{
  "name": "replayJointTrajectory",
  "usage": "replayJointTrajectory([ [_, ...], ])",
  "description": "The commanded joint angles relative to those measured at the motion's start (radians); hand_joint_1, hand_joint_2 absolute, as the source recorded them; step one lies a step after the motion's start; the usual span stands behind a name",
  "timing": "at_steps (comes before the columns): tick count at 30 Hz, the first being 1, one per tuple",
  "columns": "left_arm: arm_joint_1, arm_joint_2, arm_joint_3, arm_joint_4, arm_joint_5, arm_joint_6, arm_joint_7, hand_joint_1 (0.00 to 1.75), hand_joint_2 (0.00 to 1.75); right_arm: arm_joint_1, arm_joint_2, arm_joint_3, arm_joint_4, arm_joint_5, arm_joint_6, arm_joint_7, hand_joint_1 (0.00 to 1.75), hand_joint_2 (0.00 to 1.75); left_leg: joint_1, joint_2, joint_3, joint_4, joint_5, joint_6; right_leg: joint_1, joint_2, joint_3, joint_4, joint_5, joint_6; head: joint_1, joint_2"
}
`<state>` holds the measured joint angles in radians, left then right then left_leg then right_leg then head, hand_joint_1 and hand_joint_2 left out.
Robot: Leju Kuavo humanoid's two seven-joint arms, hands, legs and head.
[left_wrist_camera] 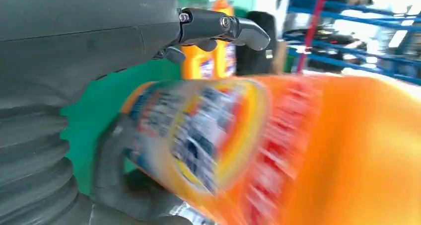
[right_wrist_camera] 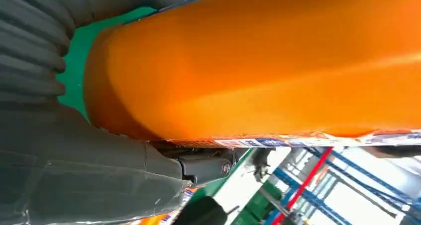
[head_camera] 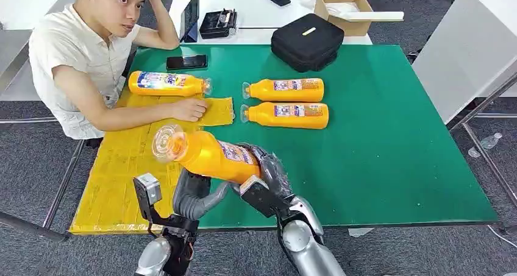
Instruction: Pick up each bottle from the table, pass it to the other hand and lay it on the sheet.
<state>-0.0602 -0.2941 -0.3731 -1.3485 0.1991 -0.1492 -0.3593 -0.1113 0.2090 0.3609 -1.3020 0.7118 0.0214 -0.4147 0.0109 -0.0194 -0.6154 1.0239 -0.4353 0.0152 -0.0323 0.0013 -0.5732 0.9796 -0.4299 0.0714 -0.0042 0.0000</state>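
Observation:
An orange bottle (head_camera: 207, 155) with a clear cap hangs above the near edge of the green table (head_camera: 390, 166), cap pointing left over the yellow sheet (head_camera: 122, 166). My right hand (head_camera: 270, 173) grips its base end; the right wrist view has the orange bottle (right_wrist_camera: 258, 61) pressed against the right hand (right_wrist_camera: 74, 160). Just under the bottle's middle is my left hand (head_camera: 196, 197), fingers apart. In the left wrist view the blurred bottle (left_wrist_camera: 278, 150) lies below a straight finger (left_wrist_camera: 223, 26). Two more bottles (head_camera: 285, 89) (head_camera: 286, 115) lie on the green. Another bottle (head_camera: 167, 83) lies at the sheet's far edge.
A person (head_camera: 85, 50) sits at the table's left side, one hand (head_camera: 191, 109) resting on the sheet's far end. A black phone (head_camera: 186, 61) and a black bag (head_camera: 306, 41) lie at the back. A cardboard box (head_camera: 344, 11) stands on the white table behind.

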Motion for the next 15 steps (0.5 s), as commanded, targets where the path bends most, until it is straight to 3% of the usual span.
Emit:
replayJointTrajectory([
  [1, -0.004, -0.055, 0.008, -0.041, 0.008, 0.004, -0.001, 0.0, 1.75, -0.026, -0.025, 0.002, 0.106, -0.002, -0.004, 0.003, 1.75, 1.75, 0.001, 0.001, 0.003, 0.0, -0.001, 0.0, 0.002, -0.001, 0.004, -0.001, -0.001, -0.004, 0.0, 0.0],
  [15, 0.004, -0.055, 0.012, -0.063, -0.027, 0.047, -0.027, 0.0, 1.75, -0.009, -0.021, -0.005, 0.114, 0.012, -0.019, 0.014, 1.75, 1.75, 0.0, 0.0, 0.001, 0.0, 0.0, 0.0, 0.001, -0.001, 0.001, -0.001, 0.0, -0.002, 0.0, 0.0],
])
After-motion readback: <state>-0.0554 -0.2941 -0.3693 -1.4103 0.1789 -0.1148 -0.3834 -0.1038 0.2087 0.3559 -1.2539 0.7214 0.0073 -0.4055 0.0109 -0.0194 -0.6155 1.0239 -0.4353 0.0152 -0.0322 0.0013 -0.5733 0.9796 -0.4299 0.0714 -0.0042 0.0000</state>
